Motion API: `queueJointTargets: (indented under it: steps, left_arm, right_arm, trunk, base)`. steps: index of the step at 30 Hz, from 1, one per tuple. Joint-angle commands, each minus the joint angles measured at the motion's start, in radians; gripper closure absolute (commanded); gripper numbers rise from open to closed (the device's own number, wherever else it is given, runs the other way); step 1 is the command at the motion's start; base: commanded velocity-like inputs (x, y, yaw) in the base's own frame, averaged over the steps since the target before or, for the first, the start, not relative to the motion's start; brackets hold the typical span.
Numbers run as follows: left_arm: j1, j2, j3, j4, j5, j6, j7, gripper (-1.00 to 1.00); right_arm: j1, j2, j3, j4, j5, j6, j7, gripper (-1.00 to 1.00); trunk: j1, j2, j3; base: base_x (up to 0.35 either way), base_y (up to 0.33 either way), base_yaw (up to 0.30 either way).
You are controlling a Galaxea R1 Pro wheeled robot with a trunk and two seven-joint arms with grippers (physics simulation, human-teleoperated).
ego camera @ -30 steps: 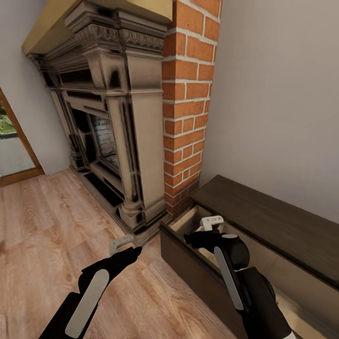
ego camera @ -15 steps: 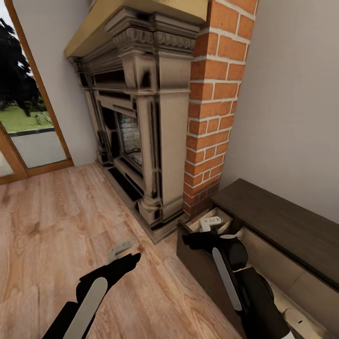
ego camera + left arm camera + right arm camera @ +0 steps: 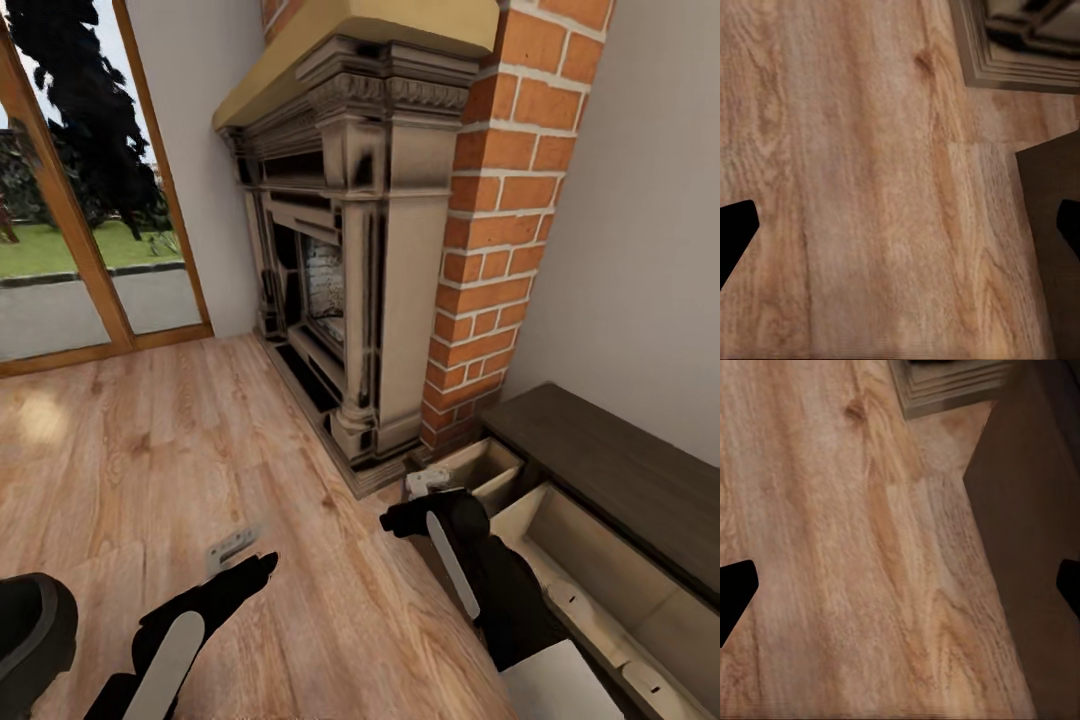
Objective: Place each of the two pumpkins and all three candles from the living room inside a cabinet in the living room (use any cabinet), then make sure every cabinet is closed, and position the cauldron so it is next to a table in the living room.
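Both hands empty, apparently open: left hand [image 3: 230, 548], right hand [image 3: 428, 482] swung leftward off the open cabinet [image 3: 560, 540]; closing pending.

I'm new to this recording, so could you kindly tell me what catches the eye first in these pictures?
The ornate fireplace surround dominates the middle, flanked by a red brick column on its right. Lower right, the long dark cabinet stands open, two round cream candles in its long pale compartment. Both arms reach over the wooden floor, the right pincer near the cabinet's corner.
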Motion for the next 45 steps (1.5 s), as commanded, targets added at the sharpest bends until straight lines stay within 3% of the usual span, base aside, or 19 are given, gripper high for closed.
queueJointTargets:
  steps: [1, 6, 7, 10, 22, 25, 33, 45]
  left_arm:
    - [0.002, 0.001, 0.000, -0.002, 0.011, 0.000, 0.010, -1.00]
    - [0.032, 0.001, 0.031, -0.028, 0.016, 0.000, 0.010, -1.00]
    - [0.045, -0.002, 0.084, -0.037, 0.021, 0.002, 0.009, -1.00]
    - [0.053, -0.003, 0.096, -0.040, 0.022, 0.002, 0.010, -1.00]
    - [0.083, -0.004, 0.118, -0.042, 0.022, 0.001, 0.007, -1.00]
    - [0.101, -0.010, 0.133, -0.031, 0.021, -0.001, 0.005, -1.00]
    - [0.110, -0.019, 0.138, -0.002, 0.014, -0.029, 0.010, -1.00]
    - [0.140, -0.022, 0.143, 0.017, 0.019, -0.166, 0.011, -1.00]
  right_arm:
    - [-0.006, 0.000, 0.000, 0.010, -0.009, 0.004, -0.006, -1.00]
    - [-0.026, 0.001, 0.002, 0.060, -0.007, -0.012, -0.004, -1.00]
    - [-0.041, 0.002, 0.003, 0.097, -0.007, -0.043, -0.003, -1.00]
    - [-0.057, 0.002, 0.003, 0.134, -0.007, -0.070, -0.003, -1.00]
    - [-0.120, 0.034, 0.004, 0.323, -0.006, -0.181, -0.006, -1.00]
    - [-0.124, 0.052, 0.008, 0.361, -0.006, -0.189, -0.010, -1.00]
    - [-0.126, 0.052, 0.046, 0.385, -0.008, -0.185, -0.010, -1.00]
    - [-0.125, 0.052, 0.064, 0.390, -0.008, -0.184, -0.010, -1.00]
  trunk:
    - [0.000, 0.000, -0.001]
    - [0.000, 0.000, -0.001]
    - [0.000, 0.000, -0.001]
    - [0.000, 0.000, -0.001]
    - [0.000, 0.000, -0.001]
    - [0.000, 0.000, -0.001]
    - [0.000, 0.000, -0.001]
    - [0.005, -0.003, -0.047]
  base:
    - [-0.022, -0.010, 0.297]
    - [-0.007, -0.003, 0.297]
    - [0.000, 0.000, 0.297]
    - [0.000, 0.000, 0.297]
    - [0.000, 0.000, 0.297]
    - [0.000, 0.000, 0.297]
    - [0.000, 0.000, 0.297]
    - [0.000, 0.000, 0.290]
